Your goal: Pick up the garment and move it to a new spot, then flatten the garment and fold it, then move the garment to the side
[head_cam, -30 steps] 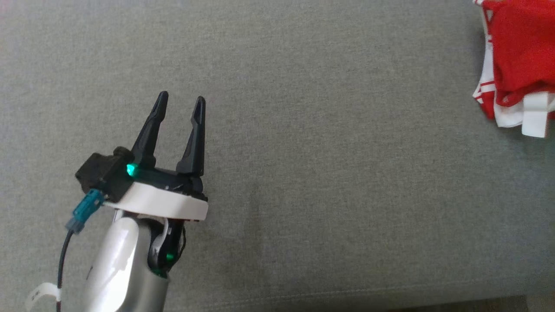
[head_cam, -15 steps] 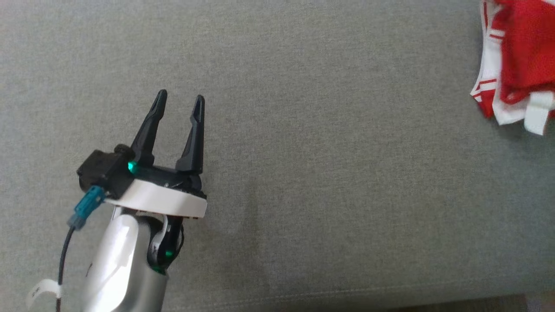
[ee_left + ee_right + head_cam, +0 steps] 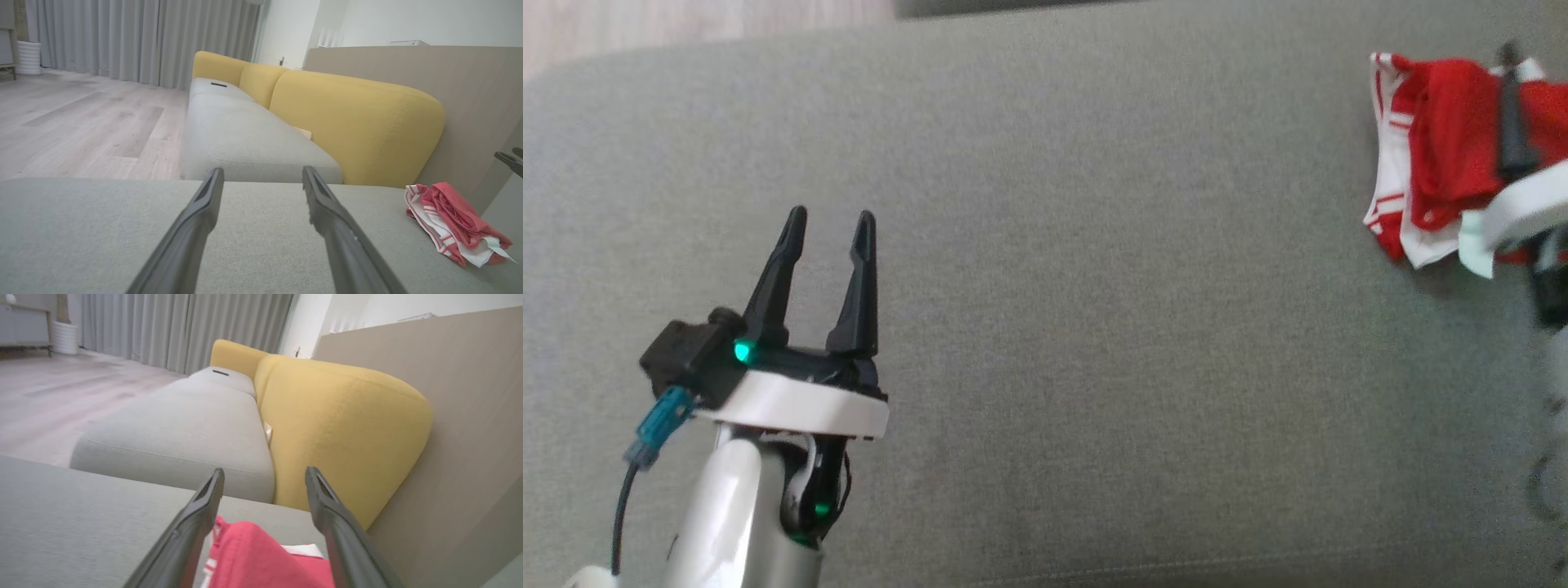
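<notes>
Both pairs of jaws stand spread, empty. Find the red garment [image 3: 1445,155] bunched on the grey cushion [image 3: 1094,327] directly beneath the right jaws, well apart from the left jaws: likely parked aside.

Head camera looks down on the grey cushion [image 3: 1094,327]; wrist cameras, low behind left claw [image 3: 262,171] and right claw [image 3: 265,470], face the yellow backrest [image 3: 355,122], all sharing the garment [image 3: 1445,163].
</notes>
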Robot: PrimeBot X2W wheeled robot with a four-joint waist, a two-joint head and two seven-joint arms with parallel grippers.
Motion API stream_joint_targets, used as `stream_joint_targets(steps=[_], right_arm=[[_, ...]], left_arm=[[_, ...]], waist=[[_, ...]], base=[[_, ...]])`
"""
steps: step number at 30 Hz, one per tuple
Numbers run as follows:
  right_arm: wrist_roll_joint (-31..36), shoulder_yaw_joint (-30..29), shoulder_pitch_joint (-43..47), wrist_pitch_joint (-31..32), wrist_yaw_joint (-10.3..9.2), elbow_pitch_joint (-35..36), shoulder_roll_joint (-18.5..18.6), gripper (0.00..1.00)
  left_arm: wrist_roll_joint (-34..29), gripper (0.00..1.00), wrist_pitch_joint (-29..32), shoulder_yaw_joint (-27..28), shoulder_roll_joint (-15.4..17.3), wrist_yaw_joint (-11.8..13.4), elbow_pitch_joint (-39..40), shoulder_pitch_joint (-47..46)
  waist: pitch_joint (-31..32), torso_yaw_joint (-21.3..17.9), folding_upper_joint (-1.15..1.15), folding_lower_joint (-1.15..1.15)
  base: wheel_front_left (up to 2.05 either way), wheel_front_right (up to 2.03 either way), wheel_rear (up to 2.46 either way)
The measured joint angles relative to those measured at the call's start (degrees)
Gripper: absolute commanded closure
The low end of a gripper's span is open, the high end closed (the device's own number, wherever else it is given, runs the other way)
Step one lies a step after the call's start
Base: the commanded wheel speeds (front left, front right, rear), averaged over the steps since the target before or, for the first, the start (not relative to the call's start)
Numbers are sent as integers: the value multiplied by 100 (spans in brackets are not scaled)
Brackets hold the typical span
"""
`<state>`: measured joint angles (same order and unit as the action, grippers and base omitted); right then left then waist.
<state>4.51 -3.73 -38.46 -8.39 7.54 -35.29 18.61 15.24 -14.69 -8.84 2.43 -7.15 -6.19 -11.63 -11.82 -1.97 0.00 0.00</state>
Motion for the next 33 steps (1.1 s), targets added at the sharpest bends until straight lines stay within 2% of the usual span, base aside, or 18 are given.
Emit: stream_joint_targets(steps=[3,5,7,12,19,24,33], right_arm=[[-261,7,476,-89,0,503,-382,0],[-489,-26,976,-199,0,951,-813,0],[-612,-31,1351,-258,0,1203,-1076,0],[-951,54,2243,-399,0,1572,-1447,0],[-1370,212,2995,-543,0,1626,-1562,0],[-1459,436,3051,-583,0,1597,-1581,0],[-1462,450,3047,-583,0,1623,-1582,0]], left_arm=[[19,0,0,62,1,2,64,109],[65,0,0,67,1,7,71,170],[66,0,0,69,1,10,77,292],[93,0,0,64,3,64,76,654],[98,0,0,10,5,214,82,936],[111,0,0,-8,5,323,78,960],[155,0,0,33,5,400,108,960]], waist=[[223,32,0,0],[421,83,0,0],[541,125,0,0],[791,221,0,0],[942,299,0,0],[947,296,0,0],[950,266,0,0]], base=[[0,0,0],[0,0,0],[0,0,0],[0,0,0],[0,0,0],[0,0,0],[0,0,0]])
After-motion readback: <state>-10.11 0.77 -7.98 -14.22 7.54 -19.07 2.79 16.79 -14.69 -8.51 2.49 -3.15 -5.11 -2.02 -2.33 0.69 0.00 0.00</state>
